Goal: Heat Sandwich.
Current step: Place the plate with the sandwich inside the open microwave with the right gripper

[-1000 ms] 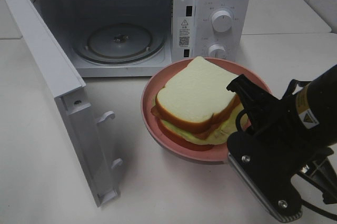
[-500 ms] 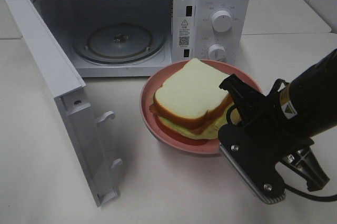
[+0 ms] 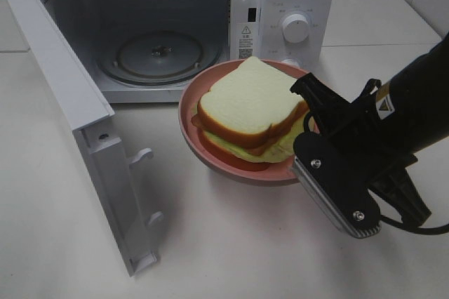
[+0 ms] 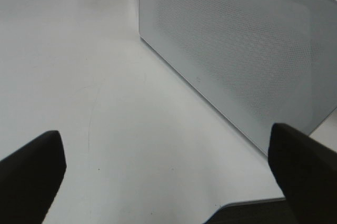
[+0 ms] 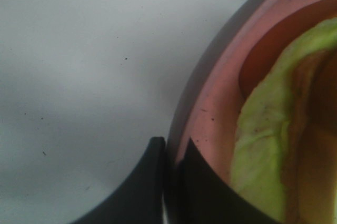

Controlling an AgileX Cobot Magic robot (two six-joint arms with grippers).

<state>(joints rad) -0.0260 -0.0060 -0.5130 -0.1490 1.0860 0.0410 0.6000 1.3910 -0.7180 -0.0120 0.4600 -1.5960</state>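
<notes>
Centre of exterior frame: sandwich (image 3: pixel 249 113), white bread over green lettuce, lying on round pink plate (image 3: pixel 210 158) just before open microwave (image 3: pixel 295 4). Upper left: door (image 3: pixel 70 116) swung wide, glass turntable (image 3: pixel 158 53) visible inside. Right of frame: right gripper (image 5: pixel 171 150) clenched on plate's rim, pink lip pinched between dark fingertips in wrist view. Out of exterior shot: left gripper (image 4: pixel 163 132), released, jaws spread wide above white tabletop (image 4: pixel 105 77), near microwave's perforated white panel.
</notes>
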